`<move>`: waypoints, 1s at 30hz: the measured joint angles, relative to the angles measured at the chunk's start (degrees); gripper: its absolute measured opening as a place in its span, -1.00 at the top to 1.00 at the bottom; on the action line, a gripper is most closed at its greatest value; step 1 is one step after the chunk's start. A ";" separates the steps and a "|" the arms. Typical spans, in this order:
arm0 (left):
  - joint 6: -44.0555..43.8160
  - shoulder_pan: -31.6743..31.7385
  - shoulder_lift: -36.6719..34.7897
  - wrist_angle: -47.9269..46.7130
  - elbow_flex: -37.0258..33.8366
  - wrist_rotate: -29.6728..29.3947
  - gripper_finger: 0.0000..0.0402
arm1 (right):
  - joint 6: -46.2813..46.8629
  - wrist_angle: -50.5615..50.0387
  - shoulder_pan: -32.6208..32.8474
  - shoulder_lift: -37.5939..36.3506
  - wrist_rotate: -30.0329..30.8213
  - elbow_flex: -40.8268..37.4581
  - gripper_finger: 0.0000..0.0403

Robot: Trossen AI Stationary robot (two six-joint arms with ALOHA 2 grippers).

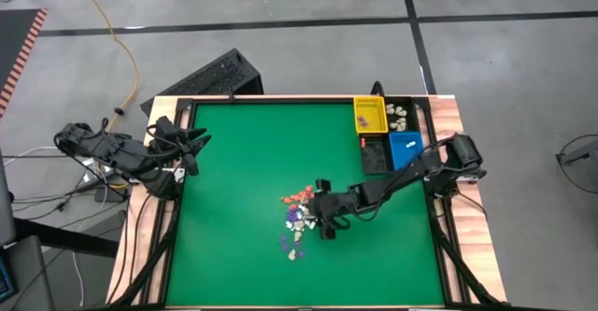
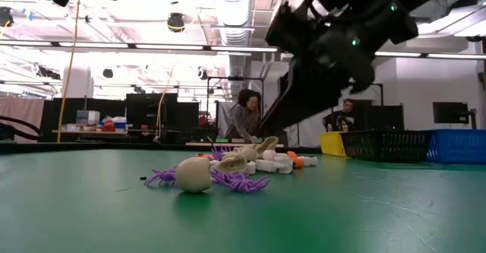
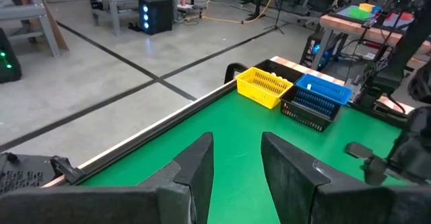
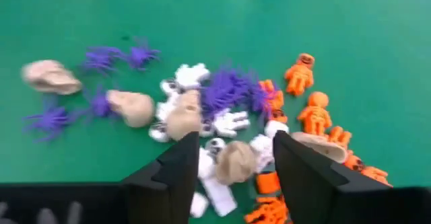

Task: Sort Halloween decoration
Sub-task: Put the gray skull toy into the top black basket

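at the table's left edge we see the left gripper (image 1: 192, 143) parked, jaws apart and holding nothing. the trinkets (image 1: 299, 219) lie heaped mid-table on the green mat (image 1: 234, 190). the right gripper (image 4: 232, 158) hovers over them, jaws released, a cream skull (image 4: 236, 162) between its fingers.

The Halloween decoration (image 4: 222, 120) is a loose little heap of tiny trinkets on the green mat, roughly mid-table: purple spiders (image 4: 101, 59) sprawled on one side, cream skulls (image 2: 193, 174) and white skeleton bits in the middle, orange skeleton figures (image 4: 313, 109) on the other side
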 joint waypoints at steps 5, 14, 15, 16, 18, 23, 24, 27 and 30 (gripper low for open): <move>-0.33 0.02 0.00 0.02 0.00 0.00 0.43 | 1.32 -1.93 0.25 0.25 3.86 0.04 -0.12; -0.46 0.00 0.00 0.02 0.00 0.01 0.43 | 1.46 -3.00 -0.01 0.26 3.69 0.02 0.00; -0.46 0.01 0.01 0.02 0.00 0.00 0.43 | 1.46 -2.82 0.03 0.26 3.46 0.02 0.01; -0.46 0.02 -0.01 0.02 0.00 0.00 0.43 | 1.46 -2.50 0.07 0.26 3.39 0.02 0.01; -0.46 0.02 0.01 0.02 0.00 0.00 0.43 | 1.46 -2.14 0.40 0.85 3.39 0.04 0.01; -0.46 0.01 -0.01 0.02 0.02 0.08 0.43 | 1.77 -0.43 1.18 3.25 3.28 0.11 0.01; -0.46 0.00 0.01 0.00 0.02 0.11 0.43 | 2.02 -0.23 1.40 3.80 3.31 0.13 0.01; -0.46 0.01 0.01 0.02 0.02 0.13 0.43 | 2.39 0.66 1.65 4.78 3.60 0.20 0.01; -0.46 0.00 0.01 0.02 0.02 0.14 0.43 | 2.66 0.62 1.58 4.83 3.91 0.20 0.03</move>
